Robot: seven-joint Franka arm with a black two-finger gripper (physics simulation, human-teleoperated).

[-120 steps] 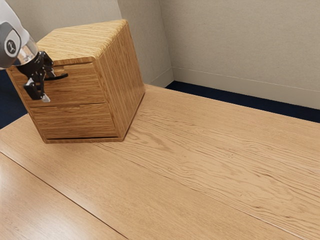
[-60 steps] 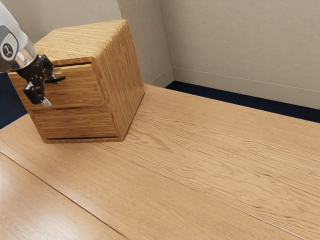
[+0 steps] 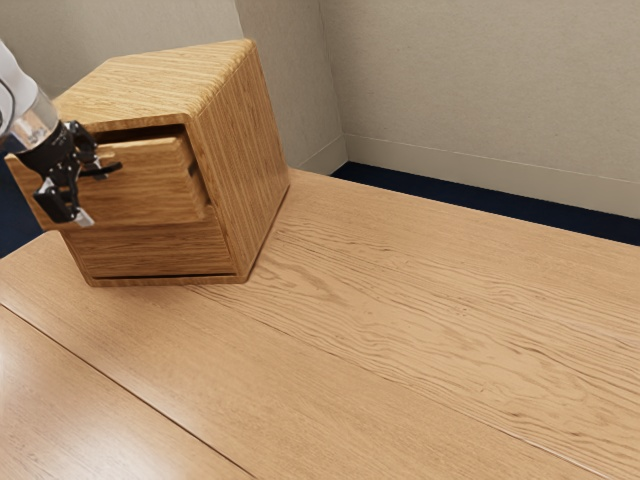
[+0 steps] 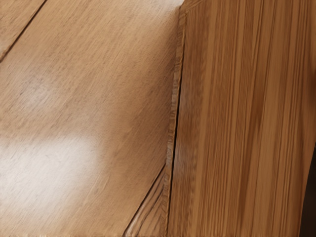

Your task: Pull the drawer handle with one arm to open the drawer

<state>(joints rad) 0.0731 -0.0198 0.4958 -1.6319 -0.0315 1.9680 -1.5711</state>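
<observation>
Where the wooden cabinet (image 3: 235,150) faces the exterior view's left, its top drawer (image 3: 140,190) stands partly out of the body, with a dark gap showing above the drawer front. A thin black handle (image 3: 106,168) juts from the upper part of that front. The black gripper (image 3: 82,188) sits right at the handle, reaching in from the exterior view's left edge and overlapping the drawer's outer end. Whether it is clamped on the handle or spread cannot be told. The lower drawer (image 3: 150,245) lies flush with the cabinet. The cabinet rests on a broad wooden table (image 3: 400,320). From the wrist camera, the cabinet's grained front face (image 4: 237,123) meets the tabletop just below the hand.
</observation>
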